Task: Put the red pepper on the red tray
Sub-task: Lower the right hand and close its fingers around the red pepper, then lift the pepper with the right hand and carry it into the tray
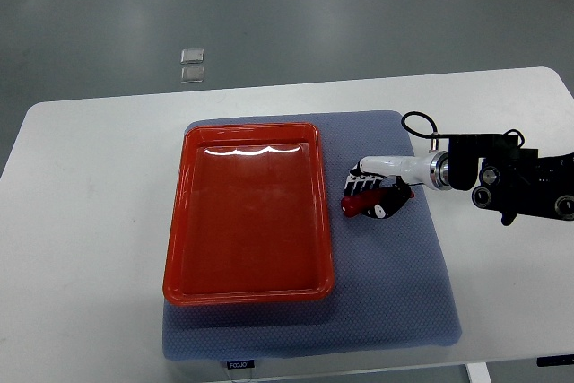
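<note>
The red tray (247, 213) lies on the left half of a blue-grey mat (395, 284), with nothing in it. The red pepper (360, 204) is just right of the tray's right rim, over the mat. My right hand (375, 193) reaches in from the right edge and its fingers are curled around the pepper, whose red end sticks out toward the tray. I cannot tell whether the pepper rests on the mat or is lifted off it. The left arm does not show.
The mat lies on a white table (81, 221). A black cable (417, 123) loops above my right wrist. Two small clear squares (191, 65) lie on the grey floor beyond the table's far edge.
</note>
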Motion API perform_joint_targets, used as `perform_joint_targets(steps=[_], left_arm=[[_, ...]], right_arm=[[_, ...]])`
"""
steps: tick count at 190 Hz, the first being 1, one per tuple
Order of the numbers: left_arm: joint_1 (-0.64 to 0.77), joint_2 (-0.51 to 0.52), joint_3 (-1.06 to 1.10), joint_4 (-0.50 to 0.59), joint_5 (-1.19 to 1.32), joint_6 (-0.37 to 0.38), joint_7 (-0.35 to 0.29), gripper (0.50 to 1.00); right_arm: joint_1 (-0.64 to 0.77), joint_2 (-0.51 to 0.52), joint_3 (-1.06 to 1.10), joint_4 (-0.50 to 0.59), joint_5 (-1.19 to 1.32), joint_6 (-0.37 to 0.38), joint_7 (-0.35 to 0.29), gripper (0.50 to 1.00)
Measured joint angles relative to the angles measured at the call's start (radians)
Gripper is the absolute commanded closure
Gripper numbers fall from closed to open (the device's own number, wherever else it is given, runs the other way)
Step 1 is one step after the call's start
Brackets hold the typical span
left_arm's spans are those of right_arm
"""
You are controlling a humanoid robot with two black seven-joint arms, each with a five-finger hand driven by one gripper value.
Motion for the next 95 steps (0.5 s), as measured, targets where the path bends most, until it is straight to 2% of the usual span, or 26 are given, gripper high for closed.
perform_joint_targets(steps=[56,95], left_arm=[[0.000,0.000,0.000,-0.001,0.000,0.000,0.000,0.500],[0.000,0.000,0.000,-0.002,0.000,0.000,0.000,0.500]], right_arm=[[0.014,-0.025,0.007,0.001,-0.008,-0.018,-0.001,1.000],[0.088,-0.039,0.013,0.003,0.005,-0.019,-0.001,1.000]])
